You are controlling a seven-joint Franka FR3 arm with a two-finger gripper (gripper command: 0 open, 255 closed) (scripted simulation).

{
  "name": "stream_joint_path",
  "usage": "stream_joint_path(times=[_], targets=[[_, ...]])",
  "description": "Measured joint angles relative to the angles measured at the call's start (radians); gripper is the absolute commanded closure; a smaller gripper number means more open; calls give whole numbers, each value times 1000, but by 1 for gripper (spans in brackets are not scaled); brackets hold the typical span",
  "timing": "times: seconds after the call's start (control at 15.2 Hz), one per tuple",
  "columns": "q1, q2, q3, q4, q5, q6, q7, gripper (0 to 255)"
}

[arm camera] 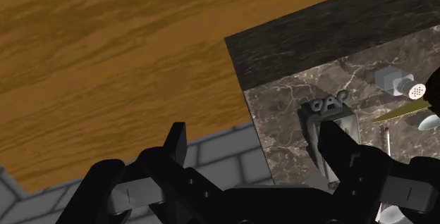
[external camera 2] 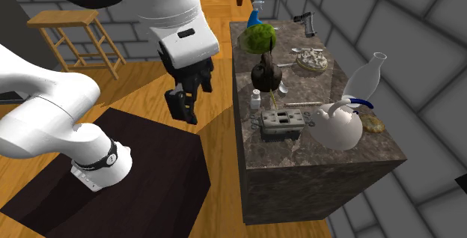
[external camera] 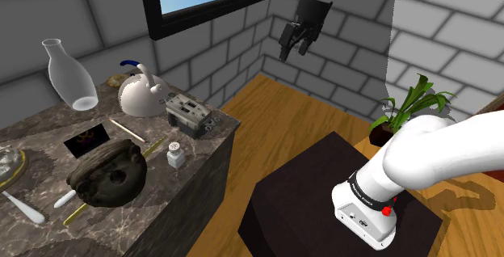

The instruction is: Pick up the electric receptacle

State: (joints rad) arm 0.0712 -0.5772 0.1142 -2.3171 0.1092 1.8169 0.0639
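Noting gripper [external camera: 291, 47] open, over the floor, well apart from the counter [external camera 2: 299, 151]. Risk: receptacle [external camera: 189, 115] lies flat near the kettle [external camera: 141, 95]; I may clip the kettle descending.

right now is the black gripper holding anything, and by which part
Nothing held: the black two-finger gripper hangs open, clear of the grey boxy receptacle.

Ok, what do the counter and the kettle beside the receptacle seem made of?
Counter: dark stone, likely marble, going by its pale veining. Kettle: plain white, smooth, softly shiny; perhaps ceramic or enamelled metal, hard to tell.
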Motion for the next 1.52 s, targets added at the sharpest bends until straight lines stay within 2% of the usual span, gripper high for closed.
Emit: stream_joint_path(times=[0.73,1.06,1.52], targets=[[68,297,129,22,-15,269,14,0],[89,469,178,88,-64,366,32,0],[143,710,231,209,-177,464,96,0]])
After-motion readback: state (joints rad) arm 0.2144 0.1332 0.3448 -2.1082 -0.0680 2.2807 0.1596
